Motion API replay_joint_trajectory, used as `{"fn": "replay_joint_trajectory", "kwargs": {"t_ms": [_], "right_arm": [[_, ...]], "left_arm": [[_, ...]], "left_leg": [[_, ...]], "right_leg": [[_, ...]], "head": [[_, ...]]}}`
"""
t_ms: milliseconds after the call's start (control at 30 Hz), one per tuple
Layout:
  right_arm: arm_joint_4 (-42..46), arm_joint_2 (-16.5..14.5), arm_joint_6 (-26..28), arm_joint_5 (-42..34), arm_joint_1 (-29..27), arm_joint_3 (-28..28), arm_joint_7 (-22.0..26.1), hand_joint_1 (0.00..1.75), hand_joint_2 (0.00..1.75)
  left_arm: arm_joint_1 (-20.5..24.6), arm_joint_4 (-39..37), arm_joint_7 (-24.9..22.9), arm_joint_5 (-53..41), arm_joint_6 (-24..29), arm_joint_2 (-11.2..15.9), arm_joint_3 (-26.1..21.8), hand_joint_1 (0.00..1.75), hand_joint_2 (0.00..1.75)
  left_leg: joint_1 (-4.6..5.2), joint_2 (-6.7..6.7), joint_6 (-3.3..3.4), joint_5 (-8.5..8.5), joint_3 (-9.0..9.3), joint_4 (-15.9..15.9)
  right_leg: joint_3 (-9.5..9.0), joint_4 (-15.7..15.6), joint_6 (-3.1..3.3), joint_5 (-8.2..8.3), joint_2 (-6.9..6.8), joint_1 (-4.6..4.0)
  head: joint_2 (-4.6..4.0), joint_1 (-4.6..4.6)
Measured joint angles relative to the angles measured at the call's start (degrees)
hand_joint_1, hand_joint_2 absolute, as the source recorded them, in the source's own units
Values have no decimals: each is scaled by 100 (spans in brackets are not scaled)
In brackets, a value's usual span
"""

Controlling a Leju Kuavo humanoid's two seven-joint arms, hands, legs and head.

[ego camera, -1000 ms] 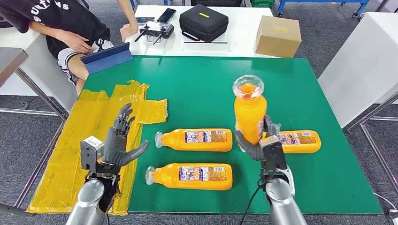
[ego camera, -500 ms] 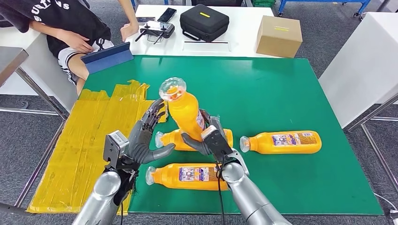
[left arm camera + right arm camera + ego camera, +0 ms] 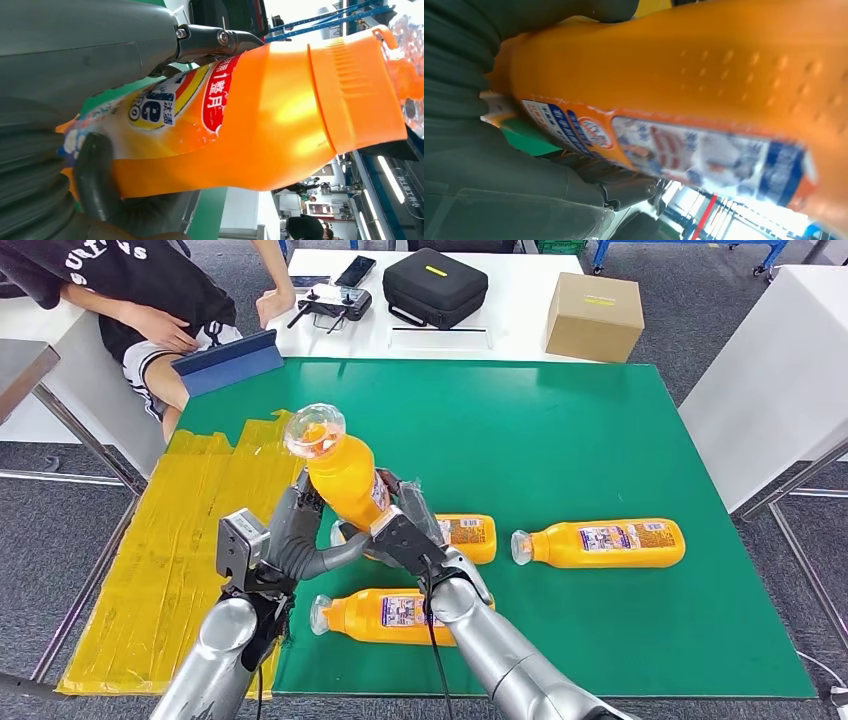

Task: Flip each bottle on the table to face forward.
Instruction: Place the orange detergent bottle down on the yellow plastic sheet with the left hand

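While both hands meet on the tall orange plastic bottle [image 3: 345,480] in the head view, you are mid-handover: the right robot hand [image 3: 405,530] grips its base above the green worktop [image 3: 600,440], near the left edge, and the left robot hand [image 3: 300,540] cups it. Next, I judge, you must let one hand take the weight before turning it. Three like bottles lie flat nearer the front edge. From the left wrist, thumb and fingers are open around the labelled body. From the right wrist, the printed label faces the camera.
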State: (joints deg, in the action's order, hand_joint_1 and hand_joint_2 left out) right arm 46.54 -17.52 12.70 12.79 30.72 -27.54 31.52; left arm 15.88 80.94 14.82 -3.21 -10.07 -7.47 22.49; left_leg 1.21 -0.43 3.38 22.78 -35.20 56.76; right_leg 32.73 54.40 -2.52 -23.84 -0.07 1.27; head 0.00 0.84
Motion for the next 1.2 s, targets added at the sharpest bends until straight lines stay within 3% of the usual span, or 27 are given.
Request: {"fn": "replay_joint_trajectory", "kwargs": {"t_ms": [433,1133,1200], "right_arm": [[-240,-145,125,241,96,-273,-5,175,175],[-658,-186,1029,995,346,-1365,-225,175,175],[-689,-186,1094,1023,372,-1450,-245,175,175]], "left_arm": [[35,-25,0,45,19,2,-46,0,175],[-117,-164,51,177,62,29,-356,1,175],[-145,-164,64,181,51,36,-381,80,175]], "left_leg": [[0,0,0,0,-2,0],[-1,2,-1,0,-4,0],[-1,3,-1,0,-4,0]], "right_leg": [[1,0,0,0,0,1],[4,0,0,0,1,1],[4,0,0,0,1,0]], "head": [[0,0],[0,1],[0,0]]}}
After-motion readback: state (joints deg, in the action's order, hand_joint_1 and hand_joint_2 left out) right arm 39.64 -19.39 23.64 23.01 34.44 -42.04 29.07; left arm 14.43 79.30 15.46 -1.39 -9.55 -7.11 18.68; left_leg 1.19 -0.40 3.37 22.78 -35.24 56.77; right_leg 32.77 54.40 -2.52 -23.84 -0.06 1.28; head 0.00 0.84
